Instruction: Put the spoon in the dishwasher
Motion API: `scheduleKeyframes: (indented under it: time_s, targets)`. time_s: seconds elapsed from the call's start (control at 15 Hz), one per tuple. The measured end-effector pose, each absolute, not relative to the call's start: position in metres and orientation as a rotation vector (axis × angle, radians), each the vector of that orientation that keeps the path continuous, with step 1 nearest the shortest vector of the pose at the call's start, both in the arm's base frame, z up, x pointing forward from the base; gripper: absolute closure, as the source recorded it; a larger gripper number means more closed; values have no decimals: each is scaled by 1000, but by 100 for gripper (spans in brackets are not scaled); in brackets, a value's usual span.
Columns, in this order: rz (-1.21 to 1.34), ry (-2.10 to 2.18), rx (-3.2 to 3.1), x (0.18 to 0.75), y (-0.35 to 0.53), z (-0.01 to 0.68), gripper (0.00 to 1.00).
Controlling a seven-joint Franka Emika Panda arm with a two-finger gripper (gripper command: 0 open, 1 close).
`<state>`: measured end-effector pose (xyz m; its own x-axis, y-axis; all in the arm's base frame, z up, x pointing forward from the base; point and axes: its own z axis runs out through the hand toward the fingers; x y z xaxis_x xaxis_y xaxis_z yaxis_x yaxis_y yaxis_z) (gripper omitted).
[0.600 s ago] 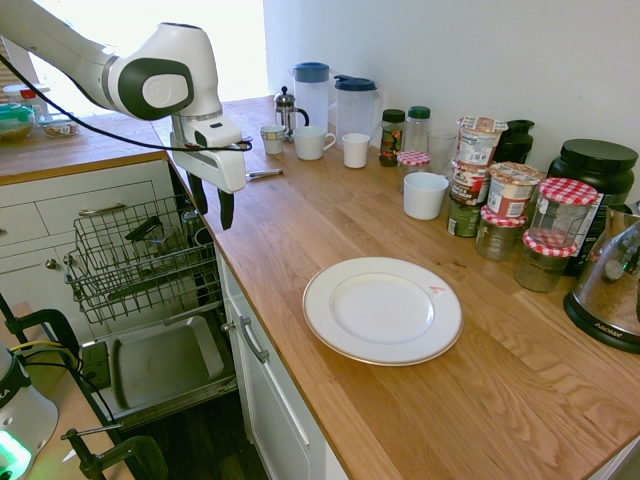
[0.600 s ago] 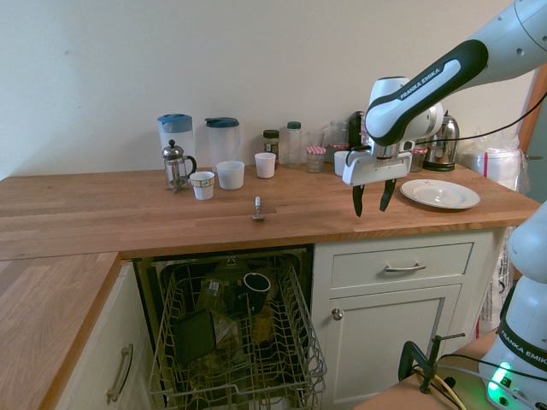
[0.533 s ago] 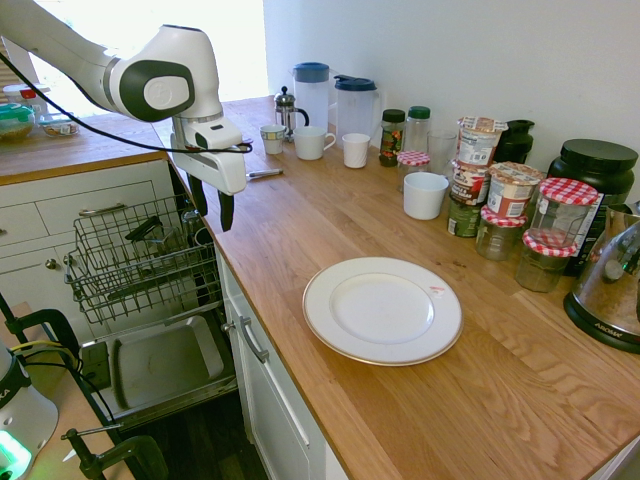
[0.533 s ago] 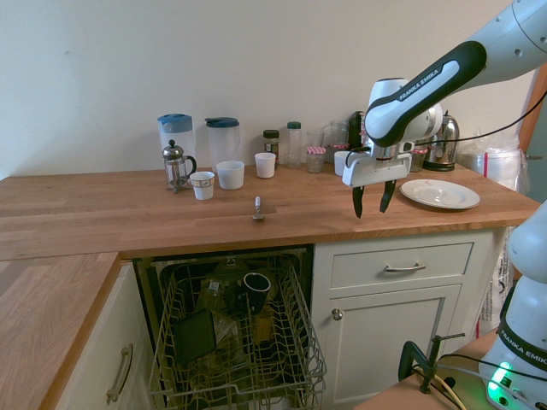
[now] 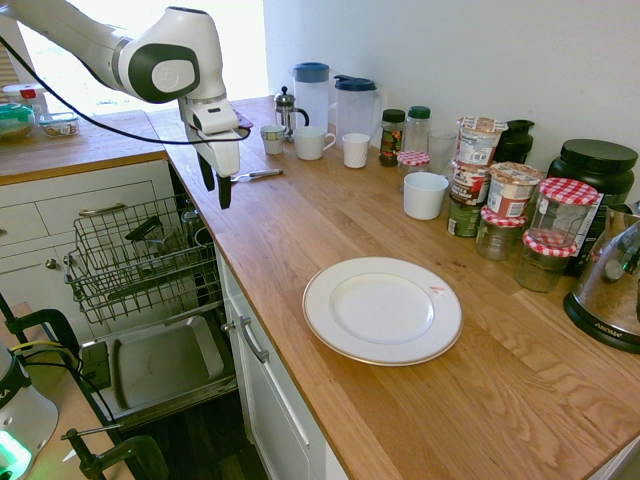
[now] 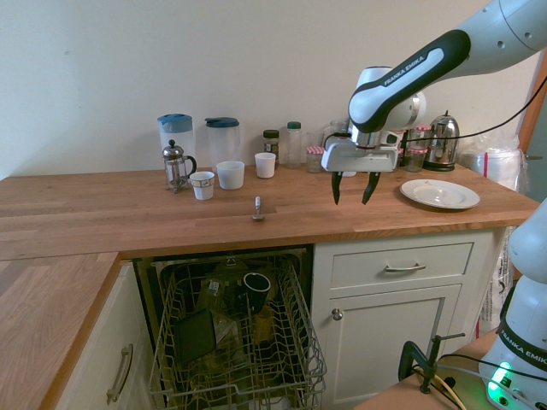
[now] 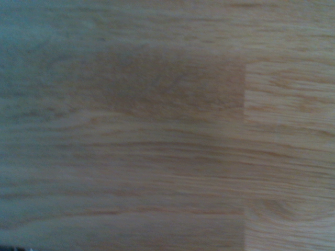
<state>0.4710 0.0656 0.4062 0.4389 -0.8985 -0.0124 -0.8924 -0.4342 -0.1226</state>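
Above a pale wooden counter [image 6: 102,209], we see the white Franka arm's black-fingered gripper [image 6: 352,189] spread wide, nothing between its fingertips. On the same counter, near the edge over the grey wire dishwasher rack [image 6: 312,342], lies the small shiny silver spoon [image 6: 258,209], well apart from the round white rimmed plate [image 6: 440,194]. Seen from the second exterior camera, the spoon sits to the left of the gripper, its bowl toward the counter's front edge and its thin straight handle pointing back toward the wall. The wrist view shows only wood grain. We judge the step in hand to be the approach: the gripper needs to travel sideways along the counter, then line its fingers up across that handle and descend. The rack, pulled out directly below, already holds a dark cup [image 6: 256,284].
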Motion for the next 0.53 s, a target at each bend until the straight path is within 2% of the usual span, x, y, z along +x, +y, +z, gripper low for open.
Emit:
scheduleKeyframes:
  time_s: [0.53]
  targets:
    - [-216,1796,-2396,567,161,414,0]
